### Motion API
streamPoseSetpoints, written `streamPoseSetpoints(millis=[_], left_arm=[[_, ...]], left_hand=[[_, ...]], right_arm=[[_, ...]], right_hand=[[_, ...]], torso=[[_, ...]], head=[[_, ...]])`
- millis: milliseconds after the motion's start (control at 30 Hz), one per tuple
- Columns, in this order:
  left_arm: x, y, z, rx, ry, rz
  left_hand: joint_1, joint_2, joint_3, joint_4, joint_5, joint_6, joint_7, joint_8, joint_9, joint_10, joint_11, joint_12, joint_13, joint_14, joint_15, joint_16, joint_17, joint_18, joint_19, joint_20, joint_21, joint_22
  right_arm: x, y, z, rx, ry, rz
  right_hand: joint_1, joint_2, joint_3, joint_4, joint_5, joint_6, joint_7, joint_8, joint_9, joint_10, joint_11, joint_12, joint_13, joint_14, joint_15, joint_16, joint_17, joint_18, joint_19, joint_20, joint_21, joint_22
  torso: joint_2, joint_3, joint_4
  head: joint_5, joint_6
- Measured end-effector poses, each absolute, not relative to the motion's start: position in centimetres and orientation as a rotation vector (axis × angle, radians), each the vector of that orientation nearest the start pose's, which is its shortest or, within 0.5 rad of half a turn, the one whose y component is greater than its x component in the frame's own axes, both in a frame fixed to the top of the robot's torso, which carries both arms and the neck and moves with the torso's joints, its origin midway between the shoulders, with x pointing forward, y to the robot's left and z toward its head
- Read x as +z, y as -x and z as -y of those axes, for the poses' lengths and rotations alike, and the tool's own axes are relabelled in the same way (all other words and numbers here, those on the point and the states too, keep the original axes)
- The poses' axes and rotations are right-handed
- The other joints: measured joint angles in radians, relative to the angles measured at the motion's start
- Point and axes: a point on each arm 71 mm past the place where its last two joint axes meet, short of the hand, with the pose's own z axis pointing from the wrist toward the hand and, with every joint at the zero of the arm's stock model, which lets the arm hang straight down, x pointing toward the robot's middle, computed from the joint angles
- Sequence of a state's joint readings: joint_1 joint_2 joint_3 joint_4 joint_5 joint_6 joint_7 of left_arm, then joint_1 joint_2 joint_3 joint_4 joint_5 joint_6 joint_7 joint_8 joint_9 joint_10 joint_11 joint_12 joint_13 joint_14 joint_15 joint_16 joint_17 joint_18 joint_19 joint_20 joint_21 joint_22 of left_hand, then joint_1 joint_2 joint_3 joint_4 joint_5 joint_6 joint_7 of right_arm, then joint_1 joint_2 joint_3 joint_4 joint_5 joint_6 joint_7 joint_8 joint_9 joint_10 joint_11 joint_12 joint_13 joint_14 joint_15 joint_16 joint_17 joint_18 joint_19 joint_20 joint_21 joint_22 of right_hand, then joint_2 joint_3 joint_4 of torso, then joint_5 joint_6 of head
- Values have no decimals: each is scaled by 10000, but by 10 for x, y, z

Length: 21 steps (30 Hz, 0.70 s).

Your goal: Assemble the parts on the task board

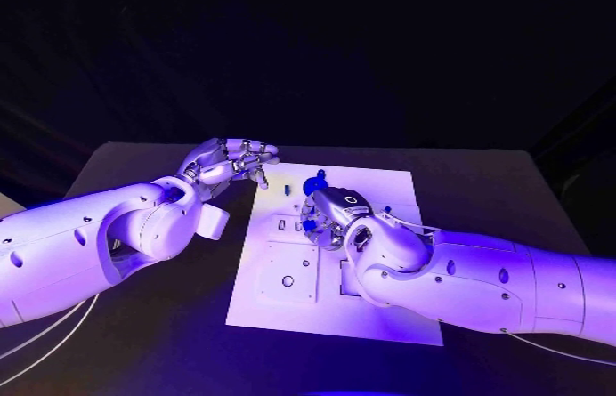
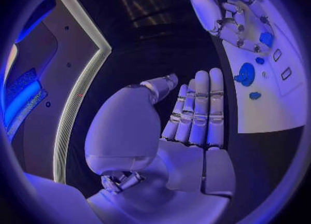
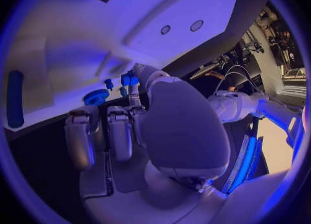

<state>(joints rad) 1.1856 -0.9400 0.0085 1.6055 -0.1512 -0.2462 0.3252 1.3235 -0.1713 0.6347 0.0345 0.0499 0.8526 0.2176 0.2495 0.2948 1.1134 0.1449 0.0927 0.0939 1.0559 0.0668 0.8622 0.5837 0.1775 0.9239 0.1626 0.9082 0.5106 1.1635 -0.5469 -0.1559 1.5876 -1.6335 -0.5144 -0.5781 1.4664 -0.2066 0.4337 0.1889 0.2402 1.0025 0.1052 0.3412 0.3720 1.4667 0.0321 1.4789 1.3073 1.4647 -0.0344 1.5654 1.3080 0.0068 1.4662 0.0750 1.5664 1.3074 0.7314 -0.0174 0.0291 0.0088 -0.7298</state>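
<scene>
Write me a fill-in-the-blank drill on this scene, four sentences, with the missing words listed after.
1. The task board is a ____ plate on the black table.
2. The right hand pinches a small ____ part over the board.
3. The left hand holds ____, its fingers stretched out straight side by side.
4. The round blue part with the wide disc lies on the ____.

Missing words: white; blue; nothing; task board

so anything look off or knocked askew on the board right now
Nothing stands out. The task board lies flat on the table, with blue parts near its far edge. The right hand is over the board at a small blue part; the left hand is flat at the board's far left corner, holding nothing.
</scene>
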Motion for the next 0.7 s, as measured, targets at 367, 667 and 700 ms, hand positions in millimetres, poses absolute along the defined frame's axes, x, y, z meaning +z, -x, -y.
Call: streamPoseSetpoints(millis=[367,667,700], left_arm=[[-165,-475,-233,-15274,9813,-15062],[-174,-476,-239,-14986,9985,-15209],[-176,-476,-240,-14957,10008,-15239]], left_hand=[[-120,12,70,-70,0,-58,-16,0,20,0,0,0,0,0,0,0,-24,-1,-74,-1,79,28],[-218,-4,70,-70,0,-57,-17,0,36,0,0,0,17,0,0,0,-34,0,-74,-1,79,27],[-274,-6,70,-70,0,-57,-17,0,40,0,0,0,24,0,0,0,-34,0,-74,0,79,27]], right_arm=[[-206,-431,82,8264,-53,-15322],[-188,-426,107,10290,-996,-14332],[-187,-425,109,10437,-1079,-14259]], right_hand=[[-408,-10,193,28,-49,-211,99,53,56,0,0,0,0,0,0,0,-2,0,0,1,0,-1],[-645,30,302,57,-83,-350,164,-58,132,0,1,-54,0,0,1,0,-3,0,0,1,0,-1],[-819,27,312,78,17,-382,195,-97,125,-4,4,-77,0,0,1,0,-3,-1,0,1,0,-1]], torso=[[-18,15,-11],[-76,43,-39],[-87,46,-42]], head=[[32,99],[78,229],[86,236]])
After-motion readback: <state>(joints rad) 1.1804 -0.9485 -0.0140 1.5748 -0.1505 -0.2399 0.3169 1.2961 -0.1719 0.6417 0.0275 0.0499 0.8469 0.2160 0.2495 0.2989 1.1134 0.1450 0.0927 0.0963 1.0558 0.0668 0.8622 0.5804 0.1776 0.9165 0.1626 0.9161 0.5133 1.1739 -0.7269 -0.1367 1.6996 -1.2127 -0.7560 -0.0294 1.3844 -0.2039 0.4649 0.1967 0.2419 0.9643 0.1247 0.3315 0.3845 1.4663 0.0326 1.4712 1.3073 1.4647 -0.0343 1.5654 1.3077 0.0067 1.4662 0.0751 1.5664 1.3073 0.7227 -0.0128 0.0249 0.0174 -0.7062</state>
